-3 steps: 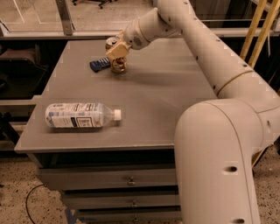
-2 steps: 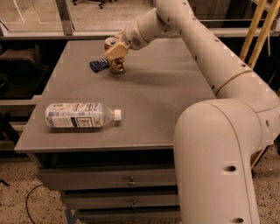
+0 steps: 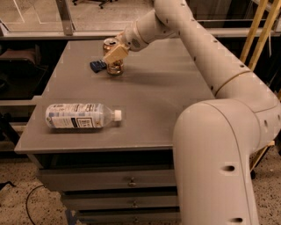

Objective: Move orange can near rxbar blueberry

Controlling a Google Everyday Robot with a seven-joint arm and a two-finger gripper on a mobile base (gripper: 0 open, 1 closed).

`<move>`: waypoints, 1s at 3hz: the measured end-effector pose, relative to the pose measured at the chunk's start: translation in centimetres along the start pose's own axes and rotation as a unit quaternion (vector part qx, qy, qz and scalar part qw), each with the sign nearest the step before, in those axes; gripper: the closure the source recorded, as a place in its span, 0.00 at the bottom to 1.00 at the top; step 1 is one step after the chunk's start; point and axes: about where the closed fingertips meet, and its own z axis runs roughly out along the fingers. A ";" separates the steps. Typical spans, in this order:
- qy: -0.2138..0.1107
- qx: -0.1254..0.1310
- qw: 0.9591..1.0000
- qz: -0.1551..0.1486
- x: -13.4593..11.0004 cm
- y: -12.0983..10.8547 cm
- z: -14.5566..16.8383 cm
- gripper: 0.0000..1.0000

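A grey table [image 3: 145,101] tops a cabinet of metal drawers [image 3: 109,180] on a speckled floor [image 3: 17,197]. A glass wall [image 3: 39,13] runs behind it, and yellow poles [image 3: 257,30] lean at the right.

The white arm [image 3: 210,66] rises from the lower right, bends at a broad elbow and stretches across to the table's far left side, its wrist angled down.

A clear bottle [image 3: 81,116] lies on its side near the front left edge, white cap pointing right. Its label carries dark print too small to read.

The can [image 3: 115,68] stands upright at the far left. The gripper [image 3: 114,54] is opening to release it, one tan finger across its near side. The script cannot be read.

The bar [image 3: 98,66] lies flat just left of the can — its print is also unreadable.
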 end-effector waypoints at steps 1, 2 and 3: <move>0.000 -0.003 1.000 0.000 0.0 0.1 0.4 0.00; 0.000 -0.003 1.000 0.000 0.0 0.1 0.4 0.00; 0.008 -0.001 1.000 0.002 0.4 1.2 -0.6 0.00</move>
